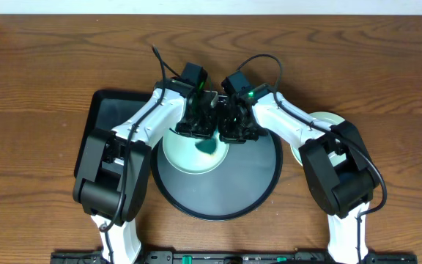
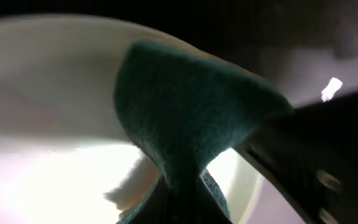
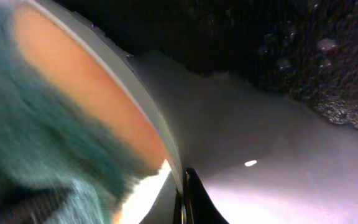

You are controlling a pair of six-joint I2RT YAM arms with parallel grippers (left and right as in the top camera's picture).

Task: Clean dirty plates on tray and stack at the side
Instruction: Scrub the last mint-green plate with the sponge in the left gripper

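Underneath, brown wooden table point(image 1: 35, 73), round black tray point(image 1: 218, 196)

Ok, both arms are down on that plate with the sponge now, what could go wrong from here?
1. In the right wrist view, the right gripper meets the plate only at its thin rim, so scrubbing pressure may make it slip onto the tray.
2. The left gripper pinches the sponge at one narrow end, so it may fold or pull free.
3. Both grippers are crowded close together above the plate and could collide.
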